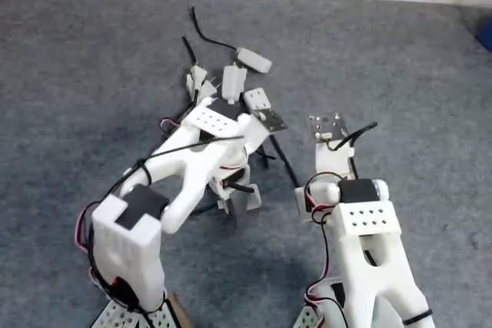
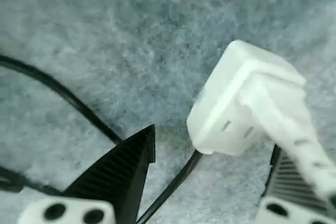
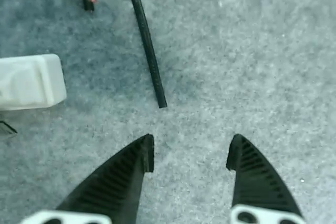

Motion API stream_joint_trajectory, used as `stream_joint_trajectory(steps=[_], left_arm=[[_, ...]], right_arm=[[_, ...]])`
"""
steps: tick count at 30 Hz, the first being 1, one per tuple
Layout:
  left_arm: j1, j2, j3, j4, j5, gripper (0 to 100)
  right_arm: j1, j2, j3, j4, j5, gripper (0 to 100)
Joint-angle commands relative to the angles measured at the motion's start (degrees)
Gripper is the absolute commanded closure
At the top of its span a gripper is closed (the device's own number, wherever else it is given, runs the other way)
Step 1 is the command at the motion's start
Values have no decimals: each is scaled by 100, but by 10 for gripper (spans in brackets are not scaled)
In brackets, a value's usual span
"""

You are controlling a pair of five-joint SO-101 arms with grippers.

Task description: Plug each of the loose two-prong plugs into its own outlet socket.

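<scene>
A white socket block (image 2: 231,108) with two slots lies on the grey carpet between the fingers of my left gripper (image 2: 212,140), which is open. A white plug body (image 2: 283,119) joins that block and runs toward one black finger (image 2: 286,182). In the high view the left gripper (image 1: 234,203) is folded down beside a cluster of white plugs and sockets (image 1: 234,78). My right gripper (image 3: 192,140) hangs open over bare carpet, with nothing between its fingers. A white block (image 3: 31,82) lies off to one side of it. From above, the right gripper (image 1: 329,130) stands right of the cluster.
Black cables (image 1: 280,159) trail through the cluster on the carpet. One cable's cut end (image 3: 160,100) lies just ahead of the right fingers. Another cable (image 2: 79,108) passes under the left gripper. A further white plug (image 1: 254,59) lies at the back.
</scene>
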Motion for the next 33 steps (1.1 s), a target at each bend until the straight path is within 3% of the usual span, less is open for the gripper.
stream_joint_trajectory(steps=[1, 4, 9, 21, 33], left_arm=[[215, 171, -330, -26, -18, 646], [400, 418, -374, -35, -18, 674], [462, 576, -532, 0, -18, 820], [382, 497, -734, 211, -18, 886], [-2158, -233, -2765, 1530, -62, 895]], right_arm=[[75, -171, -31, -171, -62, 775], [75, -171, -31, -180, -62, 775], [75, -171, 75, -189, -62, 775], [75, -171, 224, -400, -70, 775], [57, -171, 277, -514, -70, 775]])
